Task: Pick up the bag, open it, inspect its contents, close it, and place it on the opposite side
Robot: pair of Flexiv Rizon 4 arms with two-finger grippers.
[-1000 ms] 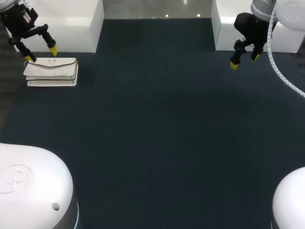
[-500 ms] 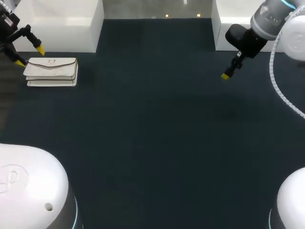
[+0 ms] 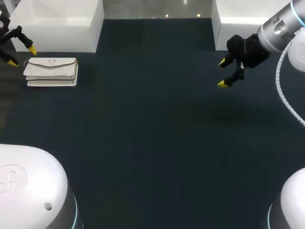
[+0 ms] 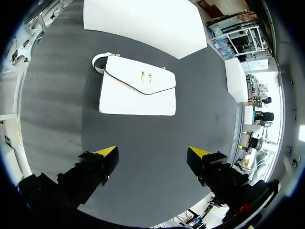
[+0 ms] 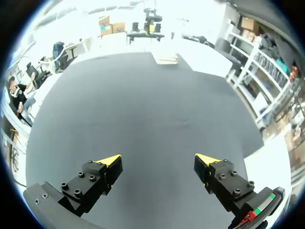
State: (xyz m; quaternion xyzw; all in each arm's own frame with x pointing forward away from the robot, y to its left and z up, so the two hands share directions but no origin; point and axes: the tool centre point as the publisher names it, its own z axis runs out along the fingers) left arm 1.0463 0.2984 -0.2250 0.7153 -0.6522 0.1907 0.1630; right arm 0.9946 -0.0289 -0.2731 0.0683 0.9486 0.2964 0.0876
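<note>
Dark table [image 3: 152, 138]: its bare surface runs from the near edge, between the two white arm bases [image 3: 28, 186], to the far edge.
Wrist views against head view: the left wrist view shows the bag's [image 4: 138, 91] pointed flap, gold clasp [image 4: 146, 76] and a strap loop [image 4: 98, 61] at one corner. The head view also shows the flap's dark edge and the bag's layers. The right wrist view shows bare table ahead of its fingers, with the bag and a white block at the far end.
Right gripper [image 3: 222, 73] [image 5: 157, 160]: enters from the far right and points toward the middle. Its fingers are spread wide and hold nothing.
Left gripper [image 3: 22, 56] [image 4: 152, 152]: at the far left edge, with fingers spread wide and empty. The bag lies ahead of them, apart.
Bag [image 3: 51, 71]: flat on the far left of the table, flap shut, just in front of the left white block [image 3: 62, 28].
Open room: wide bare table lies between the bag and the right side. A second white block [image 3: 238, 28] stands at the far right.
</note>
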